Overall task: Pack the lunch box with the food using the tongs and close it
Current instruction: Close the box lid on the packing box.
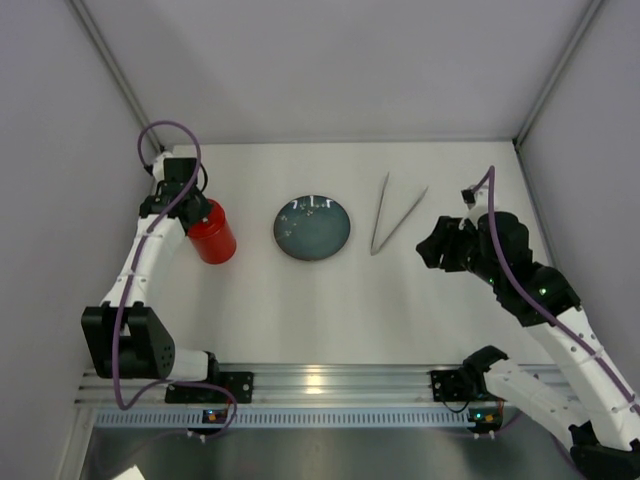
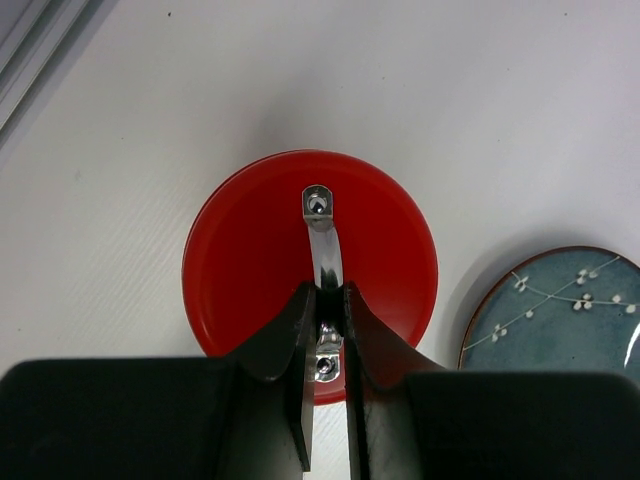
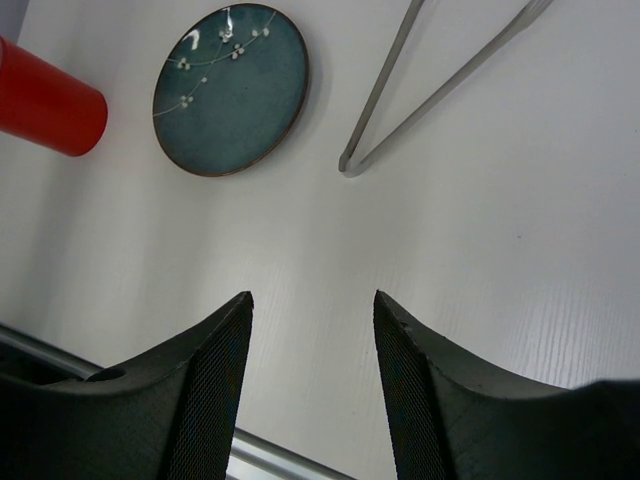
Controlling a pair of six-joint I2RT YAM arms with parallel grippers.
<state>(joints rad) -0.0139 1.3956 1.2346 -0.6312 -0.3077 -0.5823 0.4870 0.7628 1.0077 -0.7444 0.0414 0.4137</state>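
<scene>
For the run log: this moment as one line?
left hand shut on lid handle | lid on lunch box | right hand open, empty | tongs on table | plate bare

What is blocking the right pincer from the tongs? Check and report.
Nothing visible. The open right pincer hangs over the bare table; the tongs lie ahead, beside the plate, nothing between them.

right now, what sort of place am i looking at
Probably a robot lab test cell: a white table boxed in by grey panels, robot arms on an aluminium rail, and a lunch box, plate and tongs as props.
</scene>
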